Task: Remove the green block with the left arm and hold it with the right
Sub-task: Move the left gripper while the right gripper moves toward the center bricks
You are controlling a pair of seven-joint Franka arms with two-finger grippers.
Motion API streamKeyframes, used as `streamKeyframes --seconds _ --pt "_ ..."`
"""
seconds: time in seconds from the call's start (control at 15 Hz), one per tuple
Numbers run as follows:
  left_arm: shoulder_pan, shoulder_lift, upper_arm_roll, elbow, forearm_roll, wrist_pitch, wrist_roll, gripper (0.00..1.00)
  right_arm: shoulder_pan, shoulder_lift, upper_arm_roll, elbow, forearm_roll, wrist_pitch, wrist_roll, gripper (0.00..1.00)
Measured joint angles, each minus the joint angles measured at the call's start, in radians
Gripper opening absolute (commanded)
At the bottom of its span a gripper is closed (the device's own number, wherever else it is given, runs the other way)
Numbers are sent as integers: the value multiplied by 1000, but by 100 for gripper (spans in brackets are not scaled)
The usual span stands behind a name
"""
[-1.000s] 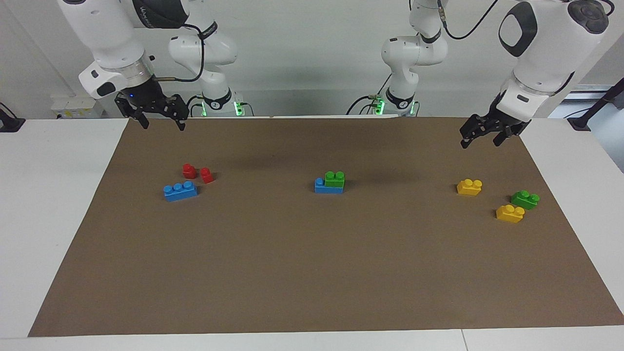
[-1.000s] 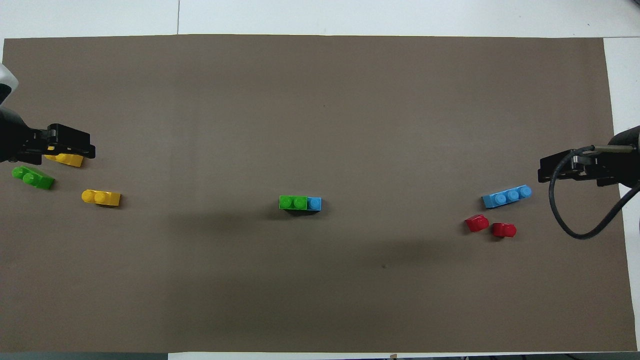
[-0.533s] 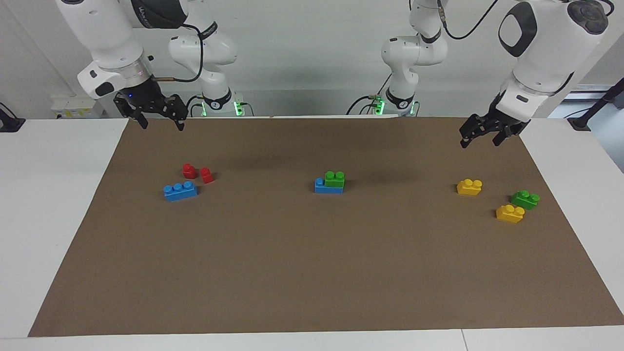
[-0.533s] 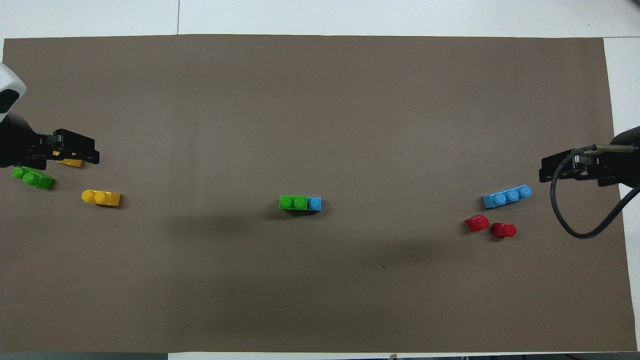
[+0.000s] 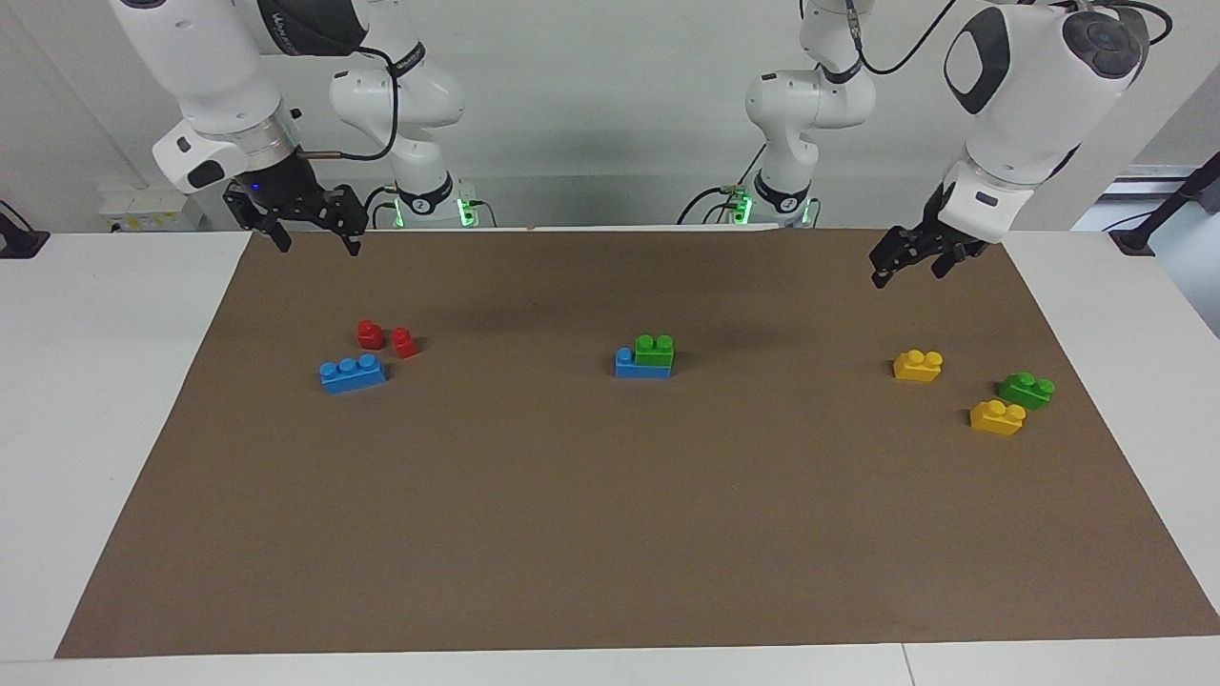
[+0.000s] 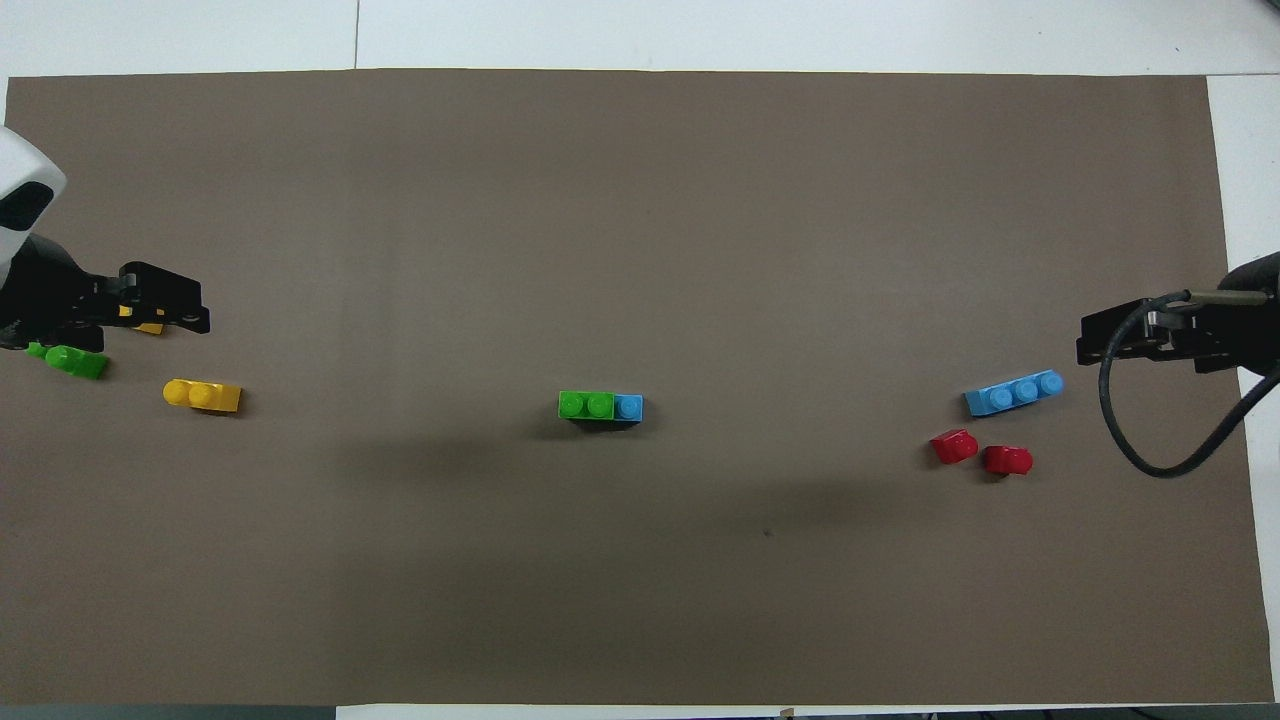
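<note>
Start of task, nothing grabbed yet. My left gripper (image 5: 907,263) hangs in the air over the brown mat (image 5: 610,534) midway between its long edges, toward the left arm's end, fingers wide, empty. My right gripper (image 5: 307,229) hangs over the mat's edge at the right arm's end, fingers wide too, empty, waiting.

Target as I read it: the small bright green two-stud plastic brick (image 5: 654,351), mid-mat, pressed on top of a blue plastic brick (image 5: 637,366). It covers two of the blue one's studs, one blue stud left bare on the side toward the right arm's end. Stack sits flat, upright.

Landmark = that stack. Toward left arm's end from it: yellow two-stud brick (image 5: 918,366), then a second green two-stud brick (image 5: 1026,391) w/ another yellow brick (image 5: 997,417) just beside it. The loose green isn't stuck on anything, so prob not the one to "remove". Toward right arm's end from the stack: loose blue three-stud brick (image 5: 353,373) and two small red pieces (image 5: 386,338) just beside it.

Step in hand: approach, both arms well apart from the stack. Next, my guess: right comes in low and pinches the blue base at its bare-stud end to pin it; left comes down over the green top, closes across its sides, pulls straight up. Risk: whole stack lifts if base isn't held firm.
</note>
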Motion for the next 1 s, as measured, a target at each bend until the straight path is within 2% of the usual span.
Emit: streamKeyframes --seconds 0.33,0.6,0.8,1.0 --pt "-68 -10 -3 -23 0 1 -220 100 0 0 1 0 0 0 3 96" --pt "-133 -18 -4 -36 -1 3 -484 100 0 0 0 -8 9 7 56 94" --pt "-171 -26 -6 -49 -2 9 -664 100 3 1 2 -39 30 50 201 90" --pt "-195 -32 -6 -63 -13 29 -846 100 33 3 4 -80 136 115 464 90"
